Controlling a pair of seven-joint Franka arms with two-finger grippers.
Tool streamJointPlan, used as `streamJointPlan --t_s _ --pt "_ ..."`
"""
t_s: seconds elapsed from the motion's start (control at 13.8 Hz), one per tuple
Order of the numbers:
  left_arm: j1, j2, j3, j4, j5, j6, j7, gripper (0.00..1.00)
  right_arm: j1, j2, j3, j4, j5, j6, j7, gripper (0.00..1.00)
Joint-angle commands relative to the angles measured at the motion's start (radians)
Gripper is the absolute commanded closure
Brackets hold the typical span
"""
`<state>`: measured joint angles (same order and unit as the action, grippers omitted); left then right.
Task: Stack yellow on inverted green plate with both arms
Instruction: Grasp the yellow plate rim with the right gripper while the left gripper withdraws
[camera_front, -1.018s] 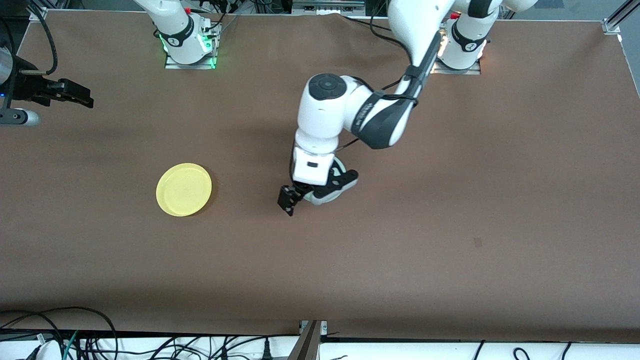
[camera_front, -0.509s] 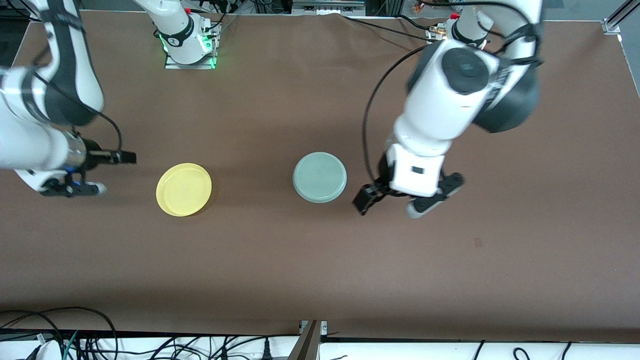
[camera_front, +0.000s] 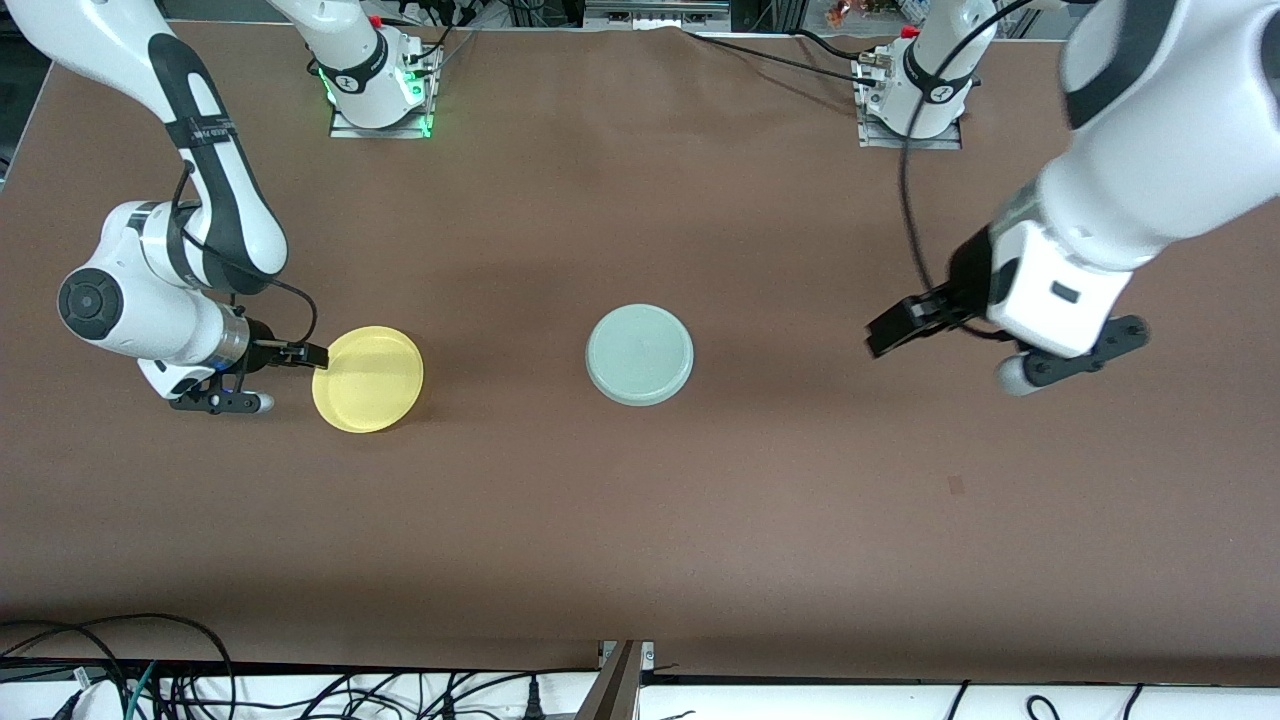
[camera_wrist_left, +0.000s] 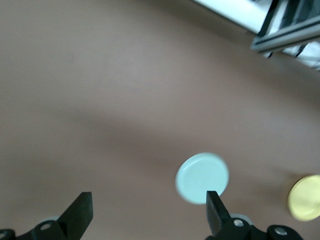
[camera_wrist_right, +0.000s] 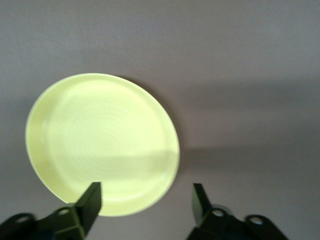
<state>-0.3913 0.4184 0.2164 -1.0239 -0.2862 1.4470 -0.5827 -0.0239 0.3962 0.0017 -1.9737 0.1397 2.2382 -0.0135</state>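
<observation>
The yellow plate (camera_front: 367, 378) lies right way up on the brown table toward the right arm's end. The pale green plate (camera_front: 639, 354) lies upside down near the table's middle, apart from it. My right gripper (camera_front: 305, 355) is open and still well above the yellow plate's rim, on the side toward the right arm's end. In the right wrist view the yellow plate (camera_wrist_right: 102, 142) lies just ahead of the open right gripper (camera_wrist_right: 145, 202). My left gripper (camera_front: 888, 335) is open and empty, up over bare table toward the left arm's end. The left wrist view shows its open jaws (camera_wrist_left: 147, 215), the green plate (camera_wrist_left: 202, 177) and the yellow plate (camera_wrist_left: 305, 197).
The brown table (camera_front: 640, 520) has an aluminium frame corner (camera_front: 1225, 50) at the left arm's end. Cables (camera_front: 150, 680) hang along the edge nearest the front camera. The arm bases (camera_front: 375, 85) stand at the edge farthest from the front camera.
The left arm has let go of the green plate and swung up toward its own end. The right arm has come in and lowered its gripper toward the yellow plate's rim.
</observation>
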Motion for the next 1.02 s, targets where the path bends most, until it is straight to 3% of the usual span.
streamJointPlan --t_s 0.0,0.22,0.51,0.58,0.65,0.73,0.95 --pt "0.048 -0.099 -0.002 -0.065 -0.011 -0.063 0.143 0.00 -0.030 0.049 0.004 -0.004 0.083 0.064 -0.090 0.33" --pt "0.132 -0.216 -0.002 -0.171 -0.005 -0.129 0.314 0.00 -0.056 0.087 0.004 -0.004 0.084 0.069 -0.132 0.41" --pt "0.172 -0.329 -0.005 -0.312 0.154 -0.171 0.515 0.00 -0.059 0.137 0.004 -0.005 0.084 0.124 -0.135 0.59" --pt "0.177 -0.345 -0.005 -0.347 0.186 -0.165 0.555 0.00 -0.059 0.139 0.004 -0.005 0.084 0.126 -0.135 0.74" --pt "0.180 -0.348 -0.005 -0.364 0.203 -0.160 0.582 0.00 -0.059 0.133 0.004 -0.005 0.084 0.113 -0.135 0.95" --pt "0.189 -0.351 -0.009 -0.373 0.217 -0.152 0.598 0.00 -0.059 0.130 0.004 -0.005 0.084 0.109 -0.129 1.00" --pt "0.232 -0.389 -0.028 -0.459 0.220 -0.041 0.673 0.00 -0.059 0.130 0.004 -0.002 0.084 0.103 -0.122 1.00"
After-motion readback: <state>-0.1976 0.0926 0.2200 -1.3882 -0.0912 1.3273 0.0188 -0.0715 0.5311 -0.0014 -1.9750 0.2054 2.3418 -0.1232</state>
